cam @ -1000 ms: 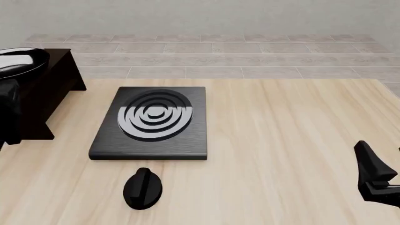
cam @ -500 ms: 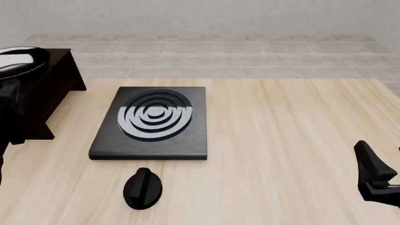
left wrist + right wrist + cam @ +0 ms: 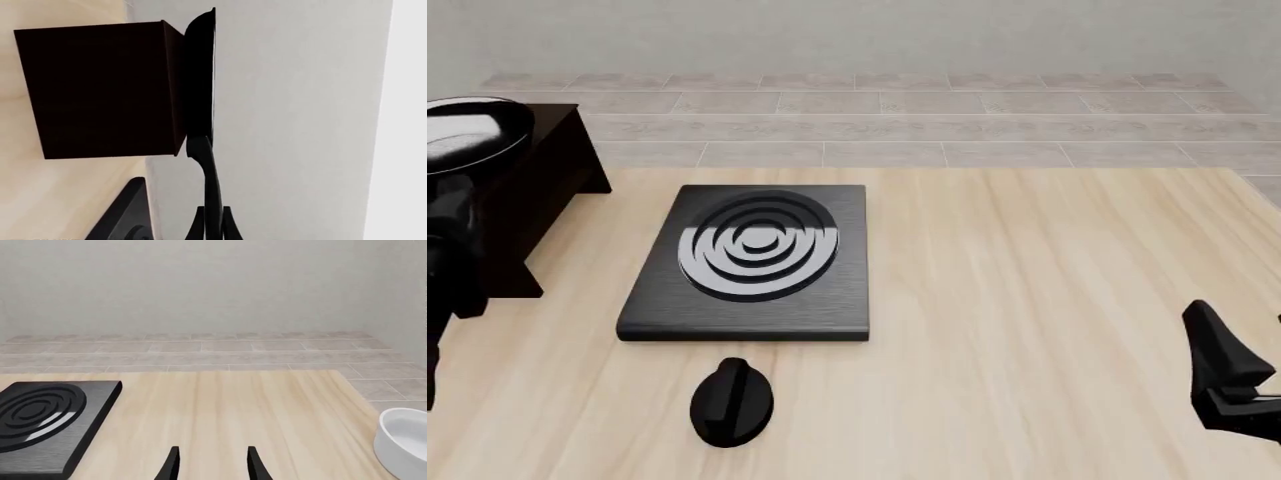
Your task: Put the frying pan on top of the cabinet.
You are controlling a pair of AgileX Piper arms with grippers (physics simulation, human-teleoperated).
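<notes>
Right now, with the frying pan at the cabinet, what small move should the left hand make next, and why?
Probably open the left hand and let go. In the left wrist view the frying pan lies flat against the cabinet top, with the handle running back between the fingers. The front view shows the pan seated on the cabinet at the table's left edge, so nothing seems left but release.

the frying pan (image 3: 474, 132) is round, shallow and black with a glossy reflective inside and a thin pale rim. it sits on the flat top of the cabinet (image 3: 541, 190), a large dark brown, almost black box at the table's far left. its long straight handle (image 3: 211, 185) juts past the cabinet's edge.
</notes>
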